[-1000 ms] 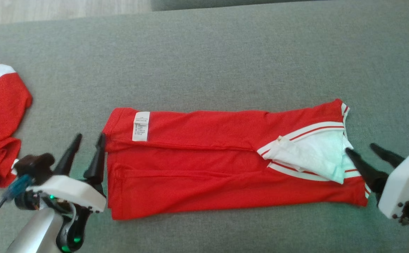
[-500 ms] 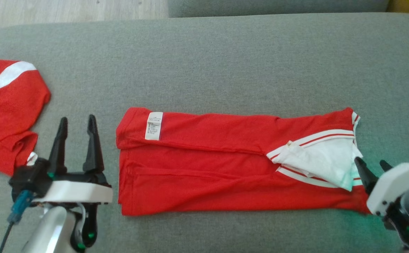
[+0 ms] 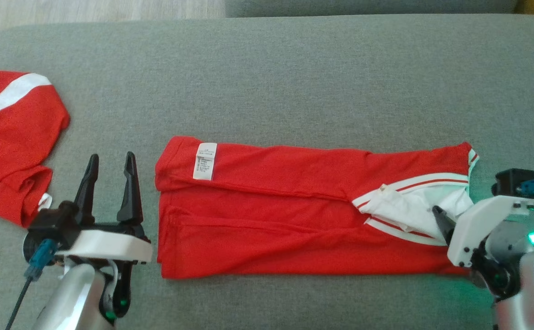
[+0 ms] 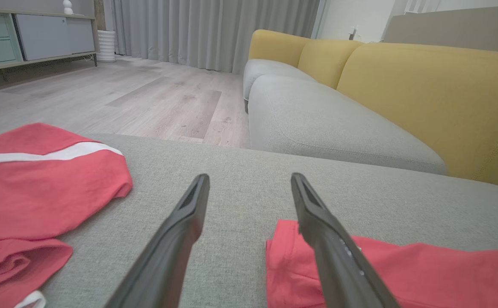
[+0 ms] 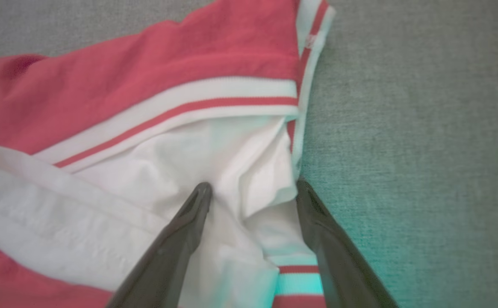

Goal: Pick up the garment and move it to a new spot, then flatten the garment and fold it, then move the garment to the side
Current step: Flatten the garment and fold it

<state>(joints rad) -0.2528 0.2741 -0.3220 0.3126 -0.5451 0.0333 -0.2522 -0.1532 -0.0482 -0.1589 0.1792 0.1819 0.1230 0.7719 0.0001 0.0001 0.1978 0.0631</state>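
Garment [image 3: 294,215] ends flank both tools. The right gripper [image 5: 253,184], fingers spread and empty, hangs over the white collar lining [image 5: 154,171]; whether it touches is unclear. The left gripper [image 3: 112,156], also spread, sits just beside the labelled end. The shirt lies folded lengthwise on the grey sofa cushion [image 3: 294,68].

Pinching only the loose lining would probably drag one layer and undo the fold, and uneven lifting could skew it. The left forearm lies low with fingers pointing forward; the right wrist pitches steeply down.
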